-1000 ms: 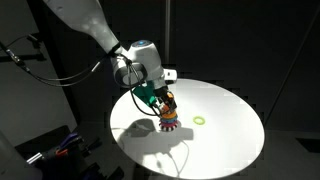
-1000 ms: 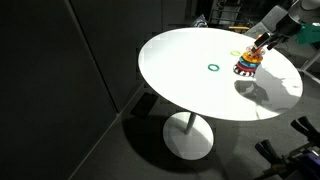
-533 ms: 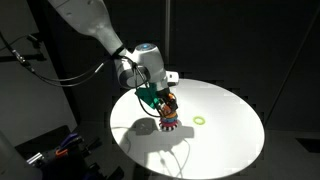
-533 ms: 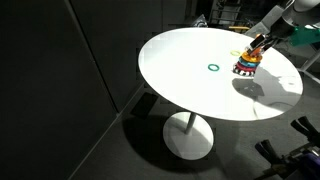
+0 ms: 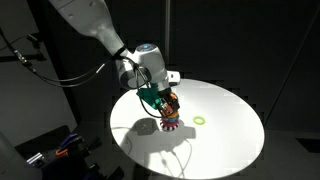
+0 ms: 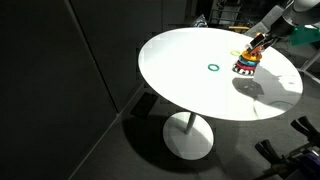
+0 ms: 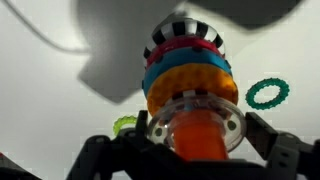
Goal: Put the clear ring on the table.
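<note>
The clear ring sits at the top of the coloured ring stack, around its orange post, seen from above in the wrist view. My gripper straddles it, one dark finger touching each side of the ring. In both exterior views the gripper is down on the top of the stack, which stands on the round white table. The clear ring is too small to make out in the exterior views.
A green ring lies flat on the table beside the stack. A yellow-green ring lies on the stack's other side. The table's surroundings are dark; its edge drops off all round.
The gripper has settled slightly lower onto the stack's top. Stack and loose rings have not moved.
</note>
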### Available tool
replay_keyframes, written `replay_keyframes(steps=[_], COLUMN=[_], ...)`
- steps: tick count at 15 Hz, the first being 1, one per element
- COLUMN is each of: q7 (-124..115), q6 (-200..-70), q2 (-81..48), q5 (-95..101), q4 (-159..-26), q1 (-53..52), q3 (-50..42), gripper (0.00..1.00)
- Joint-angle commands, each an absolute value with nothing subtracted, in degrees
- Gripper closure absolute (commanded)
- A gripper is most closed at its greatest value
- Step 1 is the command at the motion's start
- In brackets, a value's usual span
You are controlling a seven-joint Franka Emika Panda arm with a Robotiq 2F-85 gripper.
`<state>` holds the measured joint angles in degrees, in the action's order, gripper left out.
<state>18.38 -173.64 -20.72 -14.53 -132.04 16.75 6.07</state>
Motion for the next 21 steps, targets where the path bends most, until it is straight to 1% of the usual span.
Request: replay_keyframes(steps=[1, 14, 21], q7=[19.6, 19.5, 18.6], q6=[-175.1, -179.0, -178.8], q2=[-18.2, -7.4, -5.9], q5=[-14.8, -15.9, -14.4], q4=[-133.4, -138.0, -139.2], q1=[17.7, 18.4, 20.5], q3=[6.8, 7.5, 4.1], gripper=[0.31, 0.31, 0.31])
